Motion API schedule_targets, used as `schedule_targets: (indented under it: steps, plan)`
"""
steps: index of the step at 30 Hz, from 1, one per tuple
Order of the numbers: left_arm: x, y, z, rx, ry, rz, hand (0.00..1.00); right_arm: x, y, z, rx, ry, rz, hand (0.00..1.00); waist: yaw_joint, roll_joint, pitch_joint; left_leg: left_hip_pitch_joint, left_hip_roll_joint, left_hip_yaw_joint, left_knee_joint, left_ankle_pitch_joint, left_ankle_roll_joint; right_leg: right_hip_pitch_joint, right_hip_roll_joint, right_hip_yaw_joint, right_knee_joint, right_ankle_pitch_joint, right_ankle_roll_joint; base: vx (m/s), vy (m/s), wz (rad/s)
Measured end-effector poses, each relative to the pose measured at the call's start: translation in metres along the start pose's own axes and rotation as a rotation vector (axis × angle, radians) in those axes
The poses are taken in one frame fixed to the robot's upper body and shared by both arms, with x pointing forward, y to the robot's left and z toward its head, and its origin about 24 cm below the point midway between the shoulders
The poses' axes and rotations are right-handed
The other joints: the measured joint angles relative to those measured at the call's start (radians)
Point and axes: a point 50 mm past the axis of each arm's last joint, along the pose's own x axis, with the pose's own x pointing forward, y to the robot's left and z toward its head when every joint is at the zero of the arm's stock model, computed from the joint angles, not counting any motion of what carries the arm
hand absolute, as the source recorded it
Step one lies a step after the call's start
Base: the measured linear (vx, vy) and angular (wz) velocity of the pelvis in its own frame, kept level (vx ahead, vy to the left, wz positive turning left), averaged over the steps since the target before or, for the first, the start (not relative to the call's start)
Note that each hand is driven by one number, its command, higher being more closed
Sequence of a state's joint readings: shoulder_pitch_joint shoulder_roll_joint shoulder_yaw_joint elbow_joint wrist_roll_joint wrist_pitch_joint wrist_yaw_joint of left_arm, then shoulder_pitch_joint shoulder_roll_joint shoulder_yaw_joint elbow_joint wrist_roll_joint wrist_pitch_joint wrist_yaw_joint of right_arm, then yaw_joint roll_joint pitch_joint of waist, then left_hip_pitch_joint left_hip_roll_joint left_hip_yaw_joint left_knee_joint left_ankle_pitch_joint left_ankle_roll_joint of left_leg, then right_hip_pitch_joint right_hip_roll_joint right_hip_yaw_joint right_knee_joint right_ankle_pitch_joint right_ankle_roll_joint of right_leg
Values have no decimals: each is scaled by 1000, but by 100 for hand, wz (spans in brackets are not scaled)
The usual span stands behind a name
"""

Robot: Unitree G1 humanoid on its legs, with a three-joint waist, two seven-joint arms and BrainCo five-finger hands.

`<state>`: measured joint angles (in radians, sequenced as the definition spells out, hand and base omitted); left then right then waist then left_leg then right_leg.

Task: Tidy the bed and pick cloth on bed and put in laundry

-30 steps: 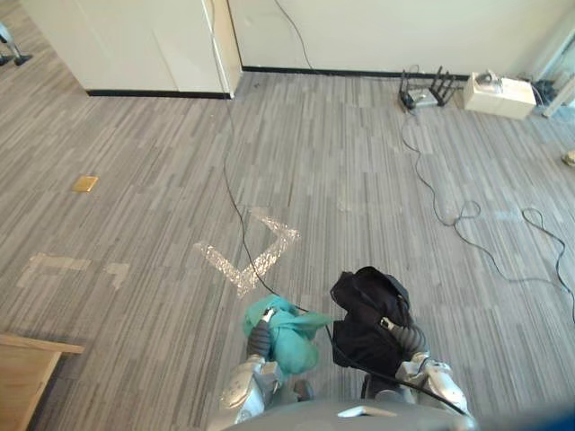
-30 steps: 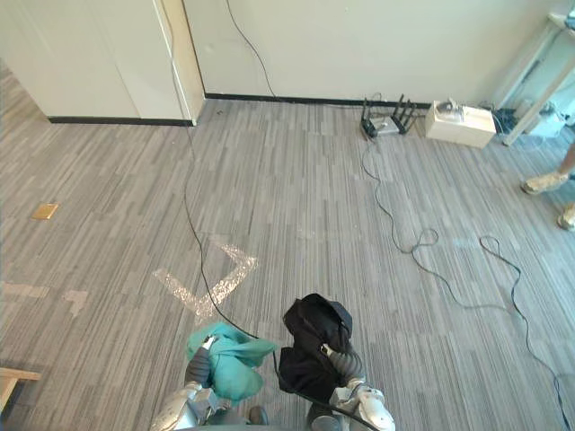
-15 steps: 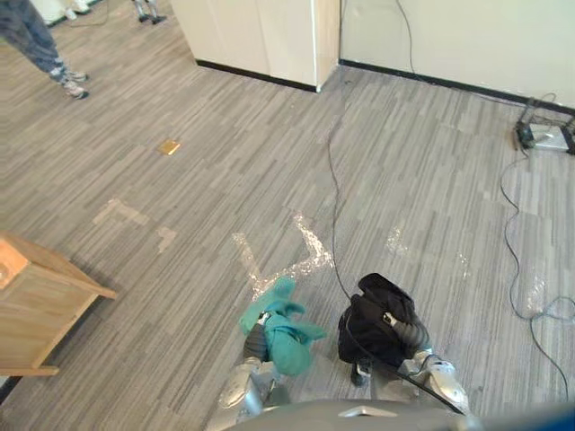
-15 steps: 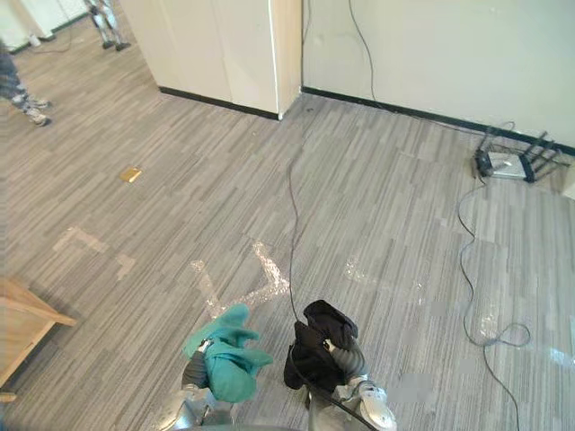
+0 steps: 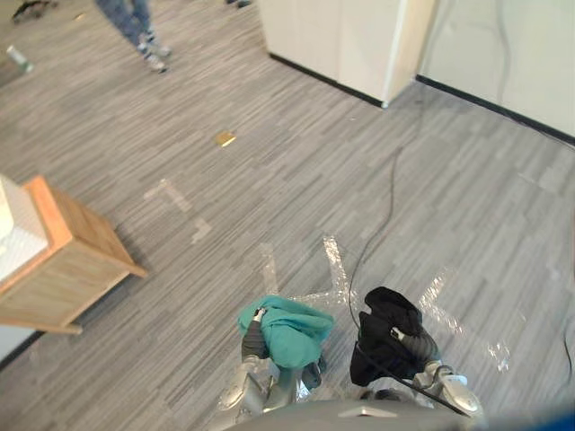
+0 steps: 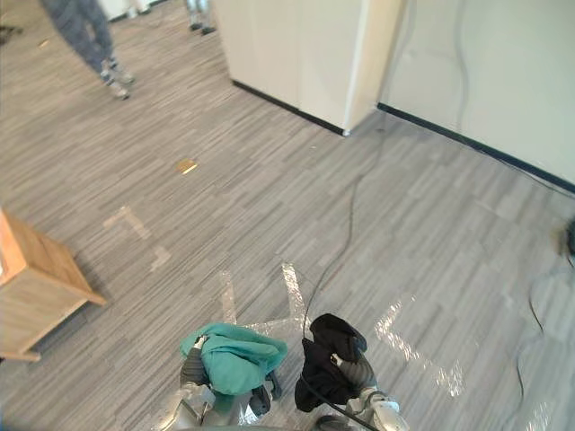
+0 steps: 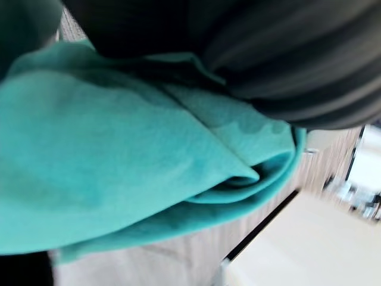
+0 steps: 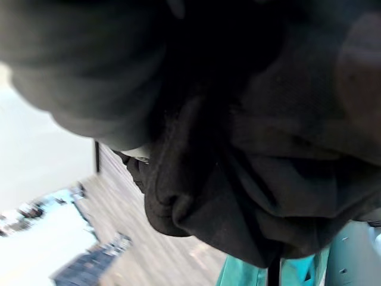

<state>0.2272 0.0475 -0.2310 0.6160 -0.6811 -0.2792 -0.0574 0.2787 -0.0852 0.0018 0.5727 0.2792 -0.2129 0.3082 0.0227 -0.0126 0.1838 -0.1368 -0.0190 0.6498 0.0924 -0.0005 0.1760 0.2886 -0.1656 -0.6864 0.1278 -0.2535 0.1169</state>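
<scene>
A teal cloth hangs bunched in my left hand, held above the floor at the bottom centre of the eye views. In the left wrist view the teal cloth lies in folds just past the dark ribbed cover. A black cloth is gripped the same way in my right hand, just right of the teal one. The black cloth drapes over the hand in the right wrist view. Both sets of fingers are buried in fabric.
A wooden cabinet stands on the grey striped floor at the left. A person's legs show at the far upper left. A white wardrobe and wall stand at the back. A brass floor plate and tape marks lie ahead.
The camera has swung left: the wardrobe slid right, and the wooden cabinet and a person's legs came into view. Both cloths stay in my hands.
</scene>
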Motion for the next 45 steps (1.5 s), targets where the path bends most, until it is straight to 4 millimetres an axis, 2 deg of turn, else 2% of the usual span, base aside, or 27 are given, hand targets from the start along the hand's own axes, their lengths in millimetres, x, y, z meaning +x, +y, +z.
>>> schedule_targets:
  steps: [3,4,5,6,7,9,11,13,16,18,19,20,21,22,23,25,26,27,29,32,35,36,37,38,39,41,45]
  plan:
    - [0,1,1,-3,-7,7,100,4,4,4,-1,-16,10,100,14,-28,-13,2,-31,-35,67,-78,30,1,-61,34,116,47,68,531,161,71]
    - [1,2,3,-2,-13,13,100,4,7,2,2,-11,16,100,21,-28,-13,27,-34,-72,106,-119,30,-7,-94,52,252,88,88,584,181,74]
    - [0,3,2,-1,-12,18,100,3,7,1,4,-7,16,100,20,-26,-13,51,-35,-101,114,-139,22,-20,-112,70,343,120,70,508,154,108]
    - [0,4,2,5,-16,25,100,2,10,-2,9,-1,21,100,14,-23,-11,105,-40,-167,111,-172,2,-80,-151,130,573,176,-4,481,107,136]
    - [-1,7,2,31,-13,35,100,3,13,-3,10,2,28,100,6,-30,-12,161,-49,-226,88,-180,-7,-160,-162,205,778,135,-17,468,70,141]
    - [-5,17,1,65,-1,63,100,3,17,-4,2,5,45,100,-9,-25,-11,227,-52,-297,58,-180,-7,-270,-150,275,904,82,-13,422,-18,131]
    - [-7,24,2,82,2,88,100,4,20,-4,-1,-2,59,100,-15,-31,-14,271,-55,-364,47,-180,-8,-360,-150,308,883,29,-11,378,-72,121]
    - [-3,23,5,87,-2,86,100,3,18,-3,12,-12,51,100,-27,-23,-3,322,-42,-468,50,-182,-12,-426,-137,317,721,-23,-28,323,-155,138]
    - [0,21,7,87,0,78,100,1,19,-5,21,-13,44,100,-36,-4,10,365,-4,-572,53,-207,-56,-454,-69,381,487,-9,-28,281,-223,125]
    - [2,21,10,97,2,70,100,2,22,-5,35,-25,43,100,-40,-17,18,362,16,-693,70,-257,-122,-465,-18,527,177,104,-5,274,-358,139]
    - [3,21,11,101,2,69,100,2,22,-5,40,-29,39,100,-40,-23,25,363,17,-720,77,-276,-139,-456,-14,564,127,173,13,272,-417,138]
    - [3,25,8,112,24,78,100,2,19,-5,46,-26,23,100,-41,-28,30,361,31,-763,96,-292,-162,-421,7,580,109,258,-10,301,-483,102]
    - [3,21,2,109,42,64,100,1,15,-4,33,-32,14,100,-35,9,38,359,59,-771,104,-306,-184,-425,35,569,147,217,-35,229,-378,73]
    - [0,22,-1,107,50,64,100,3,14,1,23,-46,14,100,-31,22,44,360,70,-772,108,-311,-193,-437,42,568,179,196,-50,227,-381,34]
    - [-8,28,-9,101,76,85,100,8,13,9,22,-76,13,100,-33,45,46,358,98,-785,122,-325,-214,-475,49,543,284,120,-71,188,-299,24]
    - [-12,31,-13,97,87,94,100,10,15,12,24,-87,9,100,-35,63,42,350,116,-801,146,-336,-226,-473,55,512,311,79,-85,178,-224,43]
    - [-14,32,-14,83,86,104,100,11,17,13,20,-89,9,100,-36,67,45,285,115,-779,295,-328,-220,-449,49,478,302,66,-95,176,-199,75]
    - [-13,32,-9,62,58,100,100,11,18,13,16,-90,3,100,-42,70,46,169,133,-739,518,-278,-223,-408,50,444,270,62,-103,210,-239,77]
    - [-13,30,-6,49,37,81,100,9,20,13,12,-93,5,100,-36,82,62,56,185,-680,759,-138,-226,-315,74,404,203,60,-109,196,-191,59]
    - [-19,31,-7,47,34,63,100,7,18,15,-11,-93,15,100,-20,86,61,-64,215,-591,956,-144,-209,-188,85,384,102,53,-130,242,-110,21]
    - [-18,29,-4,52,29,36,100,6,14,20,-10,-106,2,100,-16,81,62,-91,173,-486,713,-193,-222,-120,73,387,20,66,-139,332,30,-12]
    - [-17,27,-5,49,34,32,100,6,11,21,-6,-110,-11,100,-17,84,61,-62,150,-438,503,-171,-228,-105,68,388,22,67,-115,344,129,-19]
    - [-17,24,-8,45,47,23,100,4,6,22,-4,-112,-26,100,-18,99,55,-28,128,-421,260,-55,-227,-103,74,394,37,46,-89,411,166,-19]
    - [-19,25,-10,47,60,27,100,4,4,21,2,-107,-36,100,-15,98,60,-7,120,-404,200,-43,-148,-99,74,406,44,34,-78,320,129,-10]
    - [-15,26,-4,58,46,18,100,5,5,21,24,-108,-44,100,-14,69,60,36,88,-383,144,-24,-158,-91,49,428,30,32,-65,290,95,-2]
    - [-12,30,5,81,24,21,100,4,11,25,21,-131,-19,100,-10,37,59,31,64,-375,144,-40,-157,-68,39,456,-37,39,-59,289,42,-8]
    - [-18,31,-4,80,48,16,100,4,9,26,23,-132,-21,100,-4,42,56,34,97,-321,300,-143,-147,3,27,499,-89,67,-36,224,13,-38]
